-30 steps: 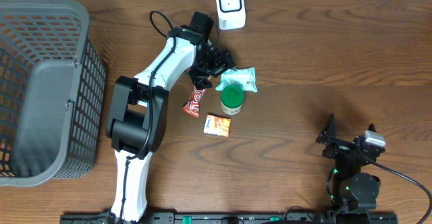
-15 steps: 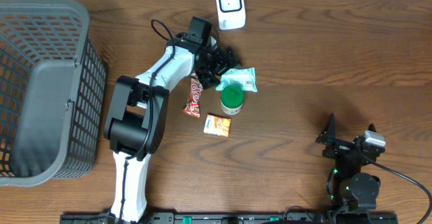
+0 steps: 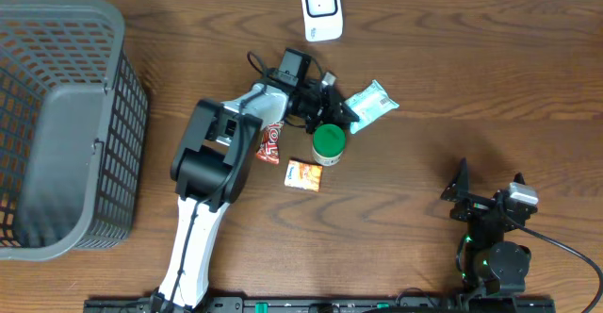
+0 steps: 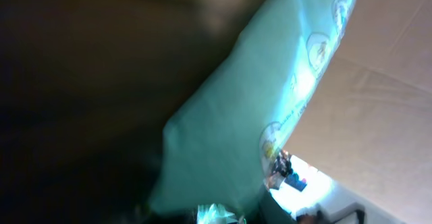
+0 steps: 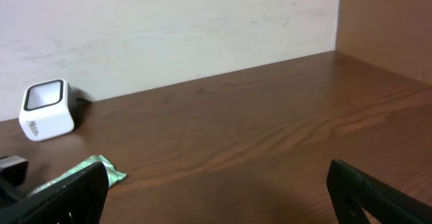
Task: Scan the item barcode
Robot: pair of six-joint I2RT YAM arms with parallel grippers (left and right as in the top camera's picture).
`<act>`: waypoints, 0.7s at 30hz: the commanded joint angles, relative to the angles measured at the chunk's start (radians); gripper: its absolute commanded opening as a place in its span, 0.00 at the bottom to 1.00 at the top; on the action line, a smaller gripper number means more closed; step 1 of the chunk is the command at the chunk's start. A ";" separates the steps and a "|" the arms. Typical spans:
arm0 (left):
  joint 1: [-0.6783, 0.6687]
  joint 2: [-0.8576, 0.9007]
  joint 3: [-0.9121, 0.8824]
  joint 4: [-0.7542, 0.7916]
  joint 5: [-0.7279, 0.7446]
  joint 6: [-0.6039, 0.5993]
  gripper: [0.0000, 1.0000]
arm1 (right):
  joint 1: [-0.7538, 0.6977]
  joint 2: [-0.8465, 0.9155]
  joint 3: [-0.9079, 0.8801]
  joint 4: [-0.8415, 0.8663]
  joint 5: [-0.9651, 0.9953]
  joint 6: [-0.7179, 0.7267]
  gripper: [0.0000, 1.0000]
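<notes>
The item, a teal packet (image 3: 372, 104), sticks out to the right of my left gripper (image 3: 341, 113), which is shut on its left end just above a green-lidded tub (image 3: 329, 143). In the left wrist view the teal packet (image 4: 243, 116) slants across the middle of the frame, close and blurred, and the fingers are lost in the dark. The white barcode scanner (image 3: 321, 9) stands at the table's back edge, and the right wrist view shows the scanner (image 5: 46, 109) at far left with the packet's (image 5: 88, 169) tip below it. My right gripper (image 3: 490, 205) rests open and empty near the front right.
A red candy bar (image 3: 271, 141) and an orange packet (image 3: 303, 174) lie beside the green-lidded tub. A large grey mesh basket (image 3: 57, 124) takes up the left side of the table. A pale wall (image 5: 169, 28) runs behind the scanner.
My left gripper swung to the right and shut on the teal packet, which has shifted right and turned. The right arm has not moved.
</notes>
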 commanded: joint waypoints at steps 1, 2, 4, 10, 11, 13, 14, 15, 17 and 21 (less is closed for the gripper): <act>-0.023 0.157 -0.053 -0.037 -0.061 -0.075 0.10 | -0.003 -0.003 -0.002 -0.004 0.001 -0.014 0.99; -0.023 0.158 -0.053 -0.037 -0.071 -0.075 0.08 | -0.003 -0.003 -0.002 -0.004 0.001 -0.014 0.99; -0.022 0.156 -0.053 -0.014 -0.077 -0.075 0.07 | -0.003 -0.003 -0.002 -0.004 0.001 -0.014 0.99; -0.007 0.145 -0.043 0.042 -0.078 -0.083 0.08 | -0.003 -0.003 -0.002 -0.004 0.001 -0.014 0.99; 0.000 0.137 -0.042 0.042 -0.079 -0.083 0.07 | -0.003 -0.003 -0.002 -0.004 0.001 -0.014 0.99; 0.014 0.110 -0.041 0.041 -0.088 -0.080 0.07 | -0.003 -0.003 -0.002 -0.004 0.001 -0.014 0.99; 0.022 0.092 -0.041 0.041 -0.100 -0.074 0.07 | -0.003 -0.003 -0.002 -0.004 0.001 -0.014 0.99; 0.031 0.069 -0.041 0.041 -0.114 -0.066 0.08 | -0.003 -0.003 -0.002 -0.004 0.001 -0.014 0.99; 0.045 0.025 -0.041 0.031 -0.151 -0.043 0.08 | -0.003 -0.003 -0.002 -0.004 0.001 -0.014 0.99; 0.097 -0.125 -0.041 -0.101 -0.311 0.051 0.07 | -0.003 -0.003 -0.002 -0.004 0.001 -0.014 0.99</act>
